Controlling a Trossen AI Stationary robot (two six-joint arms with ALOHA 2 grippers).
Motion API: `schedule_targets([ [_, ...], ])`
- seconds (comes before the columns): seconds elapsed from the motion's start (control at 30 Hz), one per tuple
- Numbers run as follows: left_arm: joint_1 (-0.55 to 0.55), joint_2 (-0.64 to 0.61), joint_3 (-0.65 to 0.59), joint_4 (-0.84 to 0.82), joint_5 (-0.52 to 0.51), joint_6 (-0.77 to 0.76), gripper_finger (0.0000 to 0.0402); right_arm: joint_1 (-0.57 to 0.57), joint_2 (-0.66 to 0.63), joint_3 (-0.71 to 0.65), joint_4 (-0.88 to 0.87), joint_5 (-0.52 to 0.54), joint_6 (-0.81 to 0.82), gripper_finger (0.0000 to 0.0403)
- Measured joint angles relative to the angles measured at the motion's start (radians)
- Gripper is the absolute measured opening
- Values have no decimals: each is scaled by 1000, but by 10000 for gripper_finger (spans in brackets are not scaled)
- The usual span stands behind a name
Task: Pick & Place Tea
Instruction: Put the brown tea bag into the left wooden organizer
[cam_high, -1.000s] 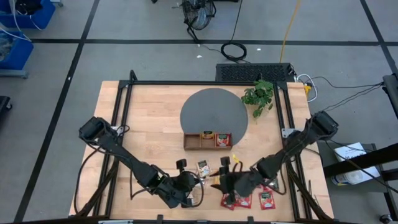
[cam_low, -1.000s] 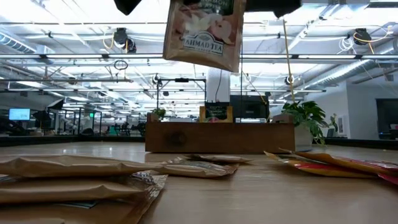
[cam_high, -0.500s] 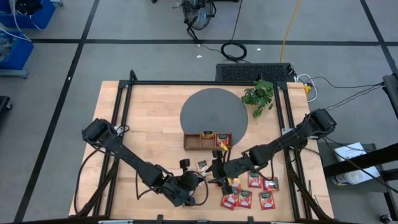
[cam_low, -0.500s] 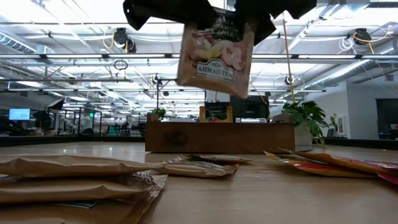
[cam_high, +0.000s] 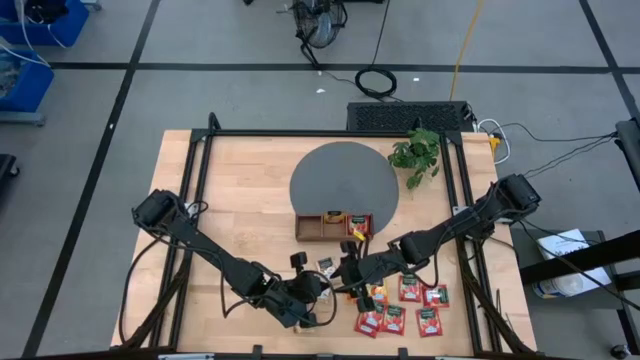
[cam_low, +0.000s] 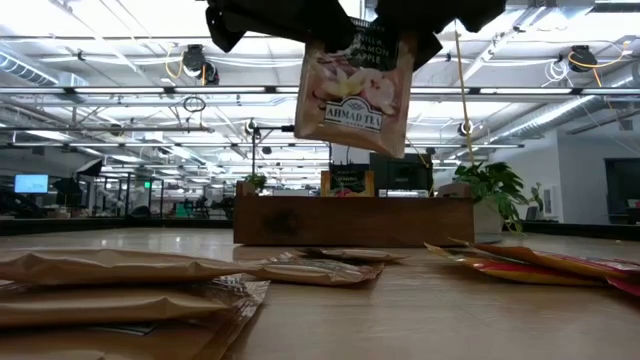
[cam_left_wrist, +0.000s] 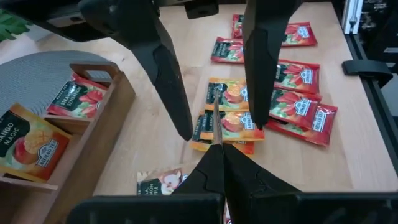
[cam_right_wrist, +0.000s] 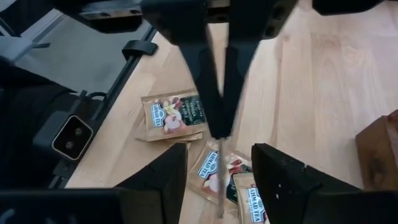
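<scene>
A beige-green tea sachet (cam_low: 355, 90) with an apple picture hangs in the air over the table's near middle. My left gripper (cam_left_wrist: 217, 152) is shut on it. My right gripper (cam_right_wrist: 219, 152) is open; its two fingers (cam_left_wrist: 171, 81) stand on either side of the sachet, apart from it. In both wrist views the sachet (cam_right_wrist: 219, 180) shows edge-on as a thin line. Other beige-green sachets (cam_right_wrist: 174, 115) lie flat on the table below. The wooden tray (cam_high: 334, 226) holds an orange-yellow sachet (cam_left_wrist: 25, 146) and a red one (cam_left_wrist: 78, 99). My left gripper pinches the sachet between its two shut fingers at one edge (cam_left_wrist: 216, 142). The fingers slant down from the table's left. The sachet hangs below them, clear of the table and slightly tilted (cam_low: 350, 130). In the low view the grippers' dark bodies hide its top.
Red sachets (cam_high: 410, 305) and orange-yellow ones (cam_left_wrist: 227, 121) lie on the table's near right. A round grey mat (cam_high: 343, 180) lies beyond the tray, with a small plant (cam_high: 418, 152) at the far right. Black frame rails (cam_high: 190, 190) run along both sides.
My right gripper has swung toward the table's left, rolling as it went, and now stands around the hanging sachet. The sachet, still in my left gripper, has drifted a little sideways and sunk slightly.
</scene>
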Motion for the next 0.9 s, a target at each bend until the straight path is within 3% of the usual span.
schedule_targets([
  [0.17,8,0,0,0,13,2,1,-20,0,0,-5,-14,-2,129],
  [0.47,8,0,0,0,12,4,1,-24,0,0,-14,-54,-38,7],
  [0.9,12,0,0,-1,12,6,1,-30,0,1,-40,-53,-29,1],
])
